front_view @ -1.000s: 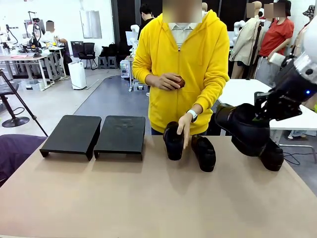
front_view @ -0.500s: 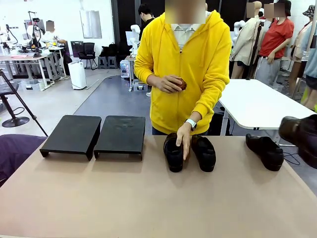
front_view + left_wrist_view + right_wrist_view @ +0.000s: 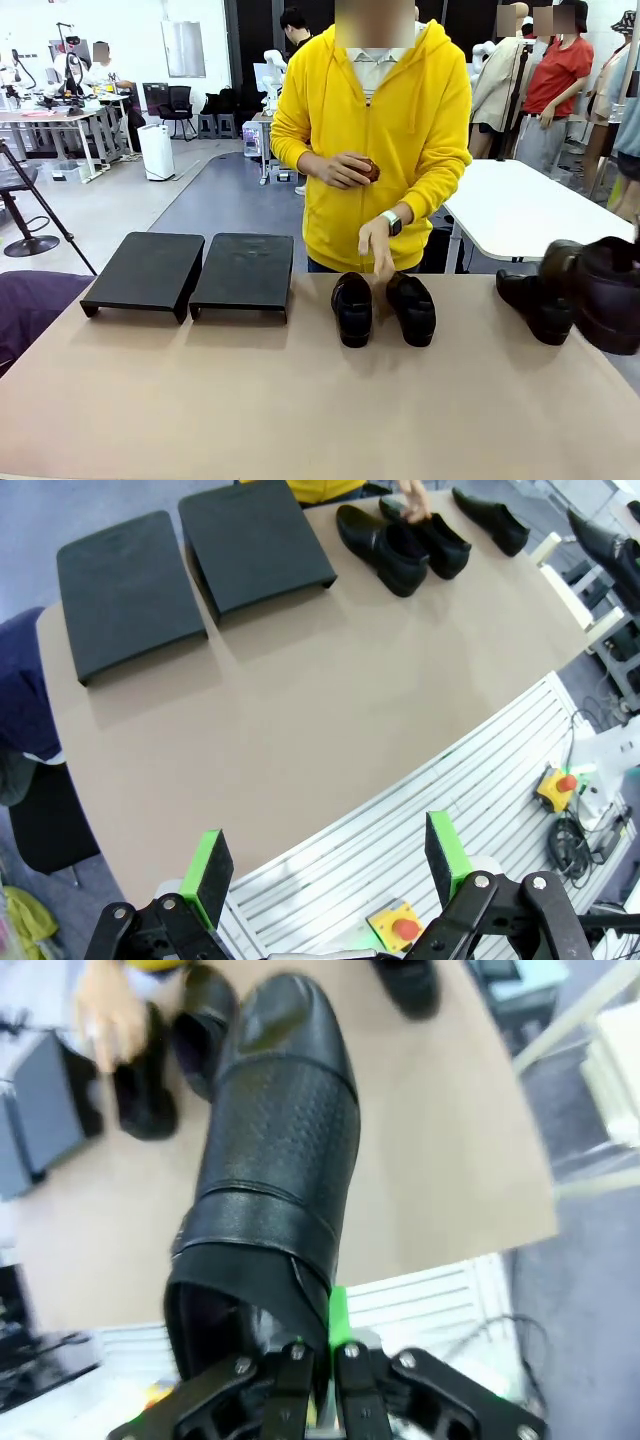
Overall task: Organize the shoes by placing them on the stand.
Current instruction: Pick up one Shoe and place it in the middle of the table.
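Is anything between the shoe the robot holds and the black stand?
Yes. On the table between the held shoe and the stand lie three other shoes, with the person's hand over two.

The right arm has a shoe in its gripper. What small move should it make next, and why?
Probably carry the held shoe left toward the stand, staying high. The right gripper is shut on the shoe's heel rim, the stand holds no shoe yet, and the person's hand hovers over the pair of shoes lying in between.
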